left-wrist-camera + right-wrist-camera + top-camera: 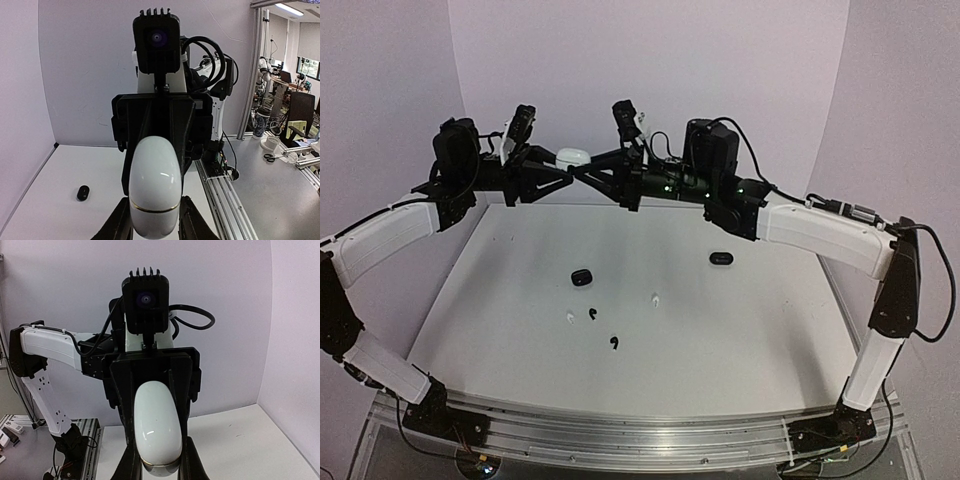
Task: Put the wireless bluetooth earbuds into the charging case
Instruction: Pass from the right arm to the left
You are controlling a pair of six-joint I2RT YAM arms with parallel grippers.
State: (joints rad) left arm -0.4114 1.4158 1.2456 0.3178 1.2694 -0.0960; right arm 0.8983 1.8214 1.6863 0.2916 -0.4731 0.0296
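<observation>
A white pebble-shaped charging case (572,157) is held in the air at the back of the table, between both grippers. My left gripper (557,168) is closing on one end of it (155,185), and my right gripper (589,168) is shut on the other end (157,427). The case looks closed, with a thin gold seam. On the table lie small earbuds: a white one (569,317), a black one (592,314), another black one (614,343) and a white one (655,299). No other earbuds show.
Two black pebble-like cases lie on the white table, one mid-left (581,277) and one to the right (720,259); one also shows in the left wrist view (83,192). Purple walls stand behind and to the sides. An aluminium rail (620,430) runs along the near edge.
</observation>
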